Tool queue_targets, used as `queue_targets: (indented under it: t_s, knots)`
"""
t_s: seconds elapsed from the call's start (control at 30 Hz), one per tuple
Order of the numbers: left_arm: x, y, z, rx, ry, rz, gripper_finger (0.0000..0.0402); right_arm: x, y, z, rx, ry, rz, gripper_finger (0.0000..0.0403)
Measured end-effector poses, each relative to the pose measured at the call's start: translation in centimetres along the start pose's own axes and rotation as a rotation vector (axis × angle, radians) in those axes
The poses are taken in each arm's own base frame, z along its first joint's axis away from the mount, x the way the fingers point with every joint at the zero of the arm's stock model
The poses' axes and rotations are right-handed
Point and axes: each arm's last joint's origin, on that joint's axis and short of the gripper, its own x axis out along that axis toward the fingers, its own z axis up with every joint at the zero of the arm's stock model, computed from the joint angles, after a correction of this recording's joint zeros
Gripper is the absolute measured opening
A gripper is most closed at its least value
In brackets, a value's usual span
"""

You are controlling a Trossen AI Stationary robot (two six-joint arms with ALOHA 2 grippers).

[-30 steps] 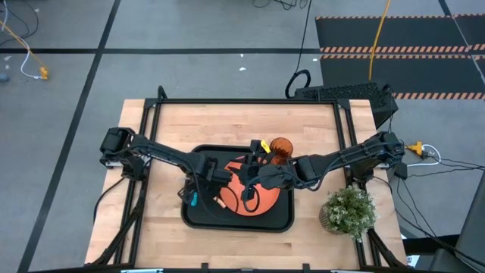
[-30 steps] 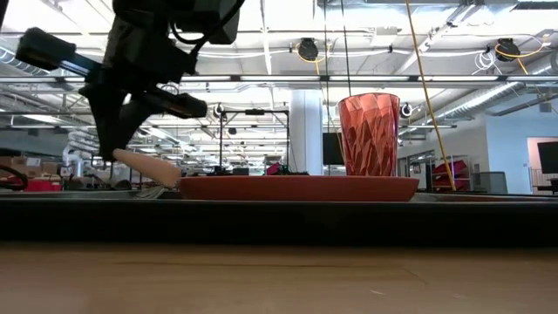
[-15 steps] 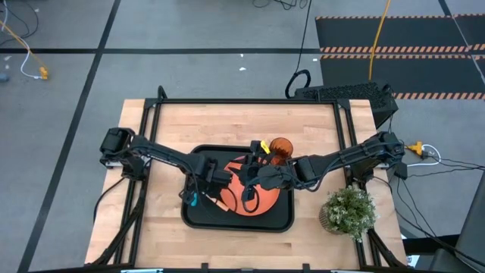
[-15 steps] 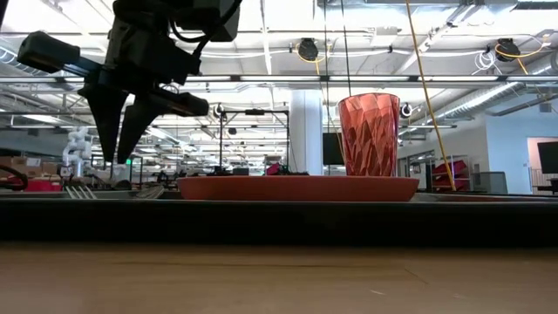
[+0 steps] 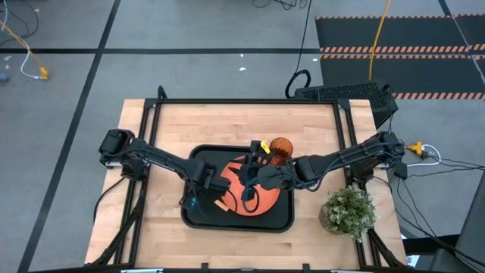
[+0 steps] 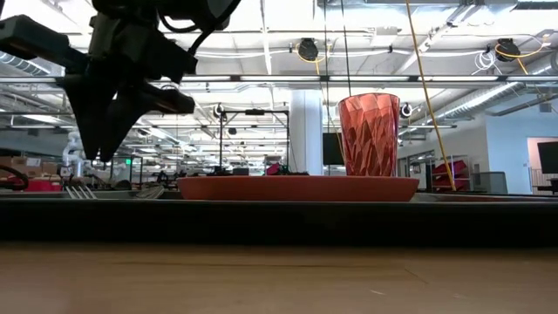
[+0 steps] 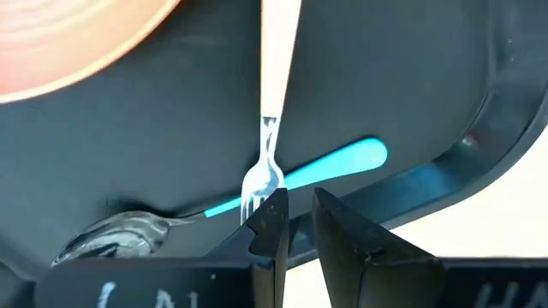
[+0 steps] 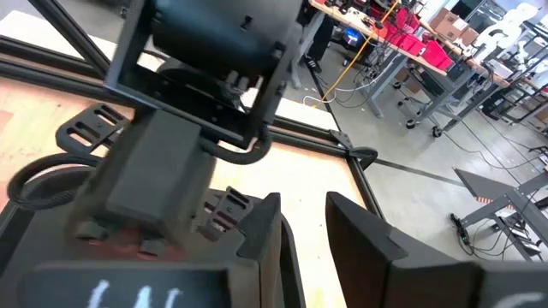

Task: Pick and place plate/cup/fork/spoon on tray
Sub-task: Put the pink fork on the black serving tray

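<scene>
Left wrist view gives you the clearest look at the fork (image 7: 268,128): silver tines, pale tan handle, lying flat on the black tray (image 7: 402,94) with its tines crossing the bright blue handle of the spoon (image 7: 214,204), whose shiny metal bowl sits beside it on the tray floor. You can see the left gripper (image 7: 295,224) just above those tines, its two dark fingers a narrow gap apart and holding nothing. From the high view, you find the orange plate (image 5: 254,199) on the tray with the ribbed orange cup (image 5: 281,146) at its far edge. Your right gripper (image 8: 304,224) hangs over the plate, fingers slightly parted, nothing between them.
</scene>
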Motion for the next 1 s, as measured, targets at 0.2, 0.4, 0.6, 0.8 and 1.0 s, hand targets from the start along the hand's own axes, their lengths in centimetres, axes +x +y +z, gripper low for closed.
queue_targets:
  t_s: [0.2,0.4,0.6,0.8,1.0]
  knots:
    - [0.1,-0.8,0.6,0.027,-0.039,0.013,0.0058,0.0,0.0,0.1,0.004,-0.005,-0.001,0.0089]
    - [0.1,-1.2,0.9,0.039,-0.055,0.017,0.0058,0.0,0.0,0.1,0.004,-0.006,-0.001,0.0089]
    - [0.1,-1.2,1.1,0.031,-0.079,0.022,0.0058,0.0,0.0,0.1,0.004,-0.005,-0.001,0.0089]
    - [0.1,-1.1,1.4,0.036,-0.104,0.029,0.0058,0.0,0.0,0.1,0.004,-0.005,-0.001,0.0089]
    - [0.1,-1.1,1.4,0.037,-0.105,0.029,0.0058,0.0,0.0,0.1,0.005,-0.005,-0.001,0.0089]
